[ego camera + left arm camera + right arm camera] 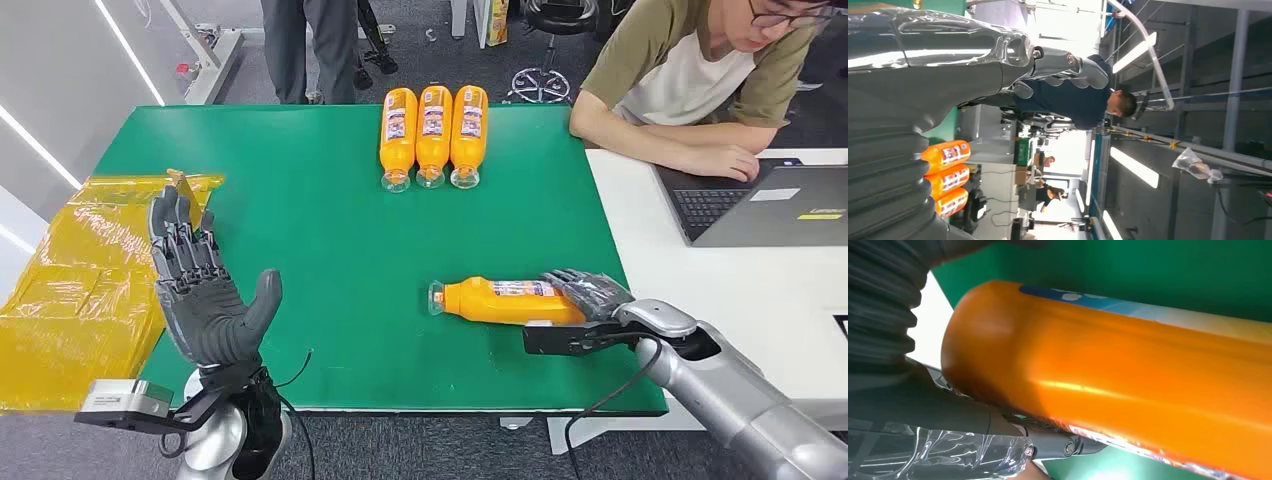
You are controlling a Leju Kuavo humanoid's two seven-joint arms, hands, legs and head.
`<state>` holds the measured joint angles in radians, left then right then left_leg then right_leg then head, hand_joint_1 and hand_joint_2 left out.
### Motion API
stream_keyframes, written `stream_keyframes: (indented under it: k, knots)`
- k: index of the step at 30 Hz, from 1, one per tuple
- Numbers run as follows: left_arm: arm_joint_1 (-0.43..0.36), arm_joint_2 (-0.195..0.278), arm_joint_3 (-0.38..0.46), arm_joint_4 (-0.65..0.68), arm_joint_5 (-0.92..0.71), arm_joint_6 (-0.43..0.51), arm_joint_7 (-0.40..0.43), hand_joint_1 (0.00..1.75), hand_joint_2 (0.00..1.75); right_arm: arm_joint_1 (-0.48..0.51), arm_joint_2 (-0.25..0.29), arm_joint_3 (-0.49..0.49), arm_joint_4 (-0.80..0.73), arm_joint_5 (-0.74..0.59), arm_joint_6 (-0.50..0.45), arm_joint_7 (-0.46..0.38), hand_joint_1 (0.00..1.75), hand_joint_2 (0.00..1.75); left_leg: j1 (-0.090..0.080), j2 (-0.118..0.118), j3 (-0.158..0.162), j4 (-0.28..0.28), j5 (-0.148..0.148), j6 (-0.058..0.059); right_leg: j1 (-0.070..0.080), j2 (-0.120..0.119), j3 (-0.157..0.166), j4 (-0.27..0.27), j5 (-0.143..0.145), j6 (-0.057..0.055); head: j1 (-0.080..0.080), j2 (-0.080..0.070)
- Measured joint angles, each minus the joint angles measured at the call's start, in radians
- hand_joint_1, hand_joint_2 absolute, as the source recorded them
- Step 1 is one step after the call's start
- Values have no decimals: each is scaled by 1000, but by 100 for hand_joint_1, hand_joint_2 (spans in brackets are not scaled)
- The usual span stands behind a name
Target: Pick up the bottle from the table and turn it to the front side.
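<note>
Lying beyond the held bottle [505, 300], three bottles [433, 135] touch side by side.

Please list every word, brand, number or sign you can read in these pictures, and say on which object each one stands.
"Lenovo" can be read on the laptop.
Labels on the three orange bottles: too small and blurred.
Label on the orange bottle held by the right hand: blurred.
Stickers on the laptop: too small.

- A dark grey carpeted floor [420, 440] was seen beneath a green-topped table [320, 200].
- A white desk [760, 290] was set just beside it.
- Long white ceiling light strips [1134, 167] were lit overhead.
</note>
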<state>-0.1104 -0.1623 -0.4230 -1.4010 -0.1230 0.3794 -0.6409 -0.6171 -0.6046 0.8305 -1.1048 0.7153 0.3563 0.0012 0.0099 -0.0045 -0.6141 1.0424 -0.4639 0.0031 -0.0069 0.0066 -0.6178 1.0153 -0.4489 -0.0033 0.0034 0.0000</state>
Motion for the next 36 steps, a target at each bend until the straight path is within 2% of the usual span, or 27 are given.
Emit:
stream_keyframes:
  k: [8, 10, 12, 14, 17, 22, 25, 27, 30, 33, 36]
  knots:
    - [-1, 4, -2, 2, 0, -3, 2, 0, 175, 0, 9, 11, 60, 13, -85, -46, 175, 175, 0, 0, 0, 0, 0, 0, 0, 1, 1, 0, 0, 0, 0, 0]
    - [-1, 5, -2, 2, -2, -3, 3, 0, 175, 5, 16, 10, 64, 33, -137, -57, 175, 175, 0, 0, 0, 0, 0, 0, 0, 1, 1, 0, 0, 0, 0, 0]
    - [3, 7, -2, 2, -7, -4, 2, 0, 175, 25, 35, 2, 59, 54, -242, -82, 175, 175, 0, 0, 0, 0, 0, 0, 0, 0, 1, 0, 0, 0, 0, 0]
    - [10, 9, -2, 2, -12, -2, -2, 0, 175, 57, 65, -21, 38, 60, -357, -101, 175, 175, 0, 0, 0, 0, 0, 0, 0, 1, 1, 1, 0, 0, 0, 0]
    - [21, 9, -2, 1, -18, 3, -12, 0, 175, 105, 122, -67, -15, 58, -480, -114, 175, 175, 1, 0, 0, -1, 0, 0, 0, 0, 0, 1, 0, -1, 0, 0]
    - [31, 7, -2, 2, -19, 6, -16, 0, 175, 186, 239, -157, -120, 30, -693, -155, 175, 175, 1, -1, 0, -2, 0, -1, 1, -1, 0, 1, -2, -1, 0, 0]
    - [33, 4, -2, 5, -19, -9, 9, 0, 175, 236, 307, -199, -181, 19, -812, -176, 175, 175, 1, -1, 0, -2, 0, -1, 1, -1, 0, 1, -2, -1, 0, 0]
    - [34, 1, -3, 13, -2, -54, 50, 0, 175, 274, 345, -220, -218, 0, -876, -194, 175, 175, 1, -2, 0, -2, 0, -1, 1, -1, 0, 1, -3, -1, 0, 0]
    - [31, -1, -16, 40, 58, -189, 123, 0, 175, 322, 389, -237, -259, -37, -926, -216, 175, 175, 1, -1, 0, -2, -1, -1, 0, -1, 0, 1, -3, -1, 0, 0]
    - [17, 1, -38, 87, 106, -331, 180, 0, 175, 351, 414, -239, -278, -83, -918, -233, 175, 175, 0, -1, 0, -2, -1, -1, 0, -1, 0, 0, -3, -1, 0, 0]
    - [0, 5, -58, 140, 138, -464, 199, 0, 175, 373, 427, -239, -285, -130, -884, -249, 175, 175, 0, -1, 0, -1, -1, -1, 0, -1, 0, 0, -2, -1, 0, 0]
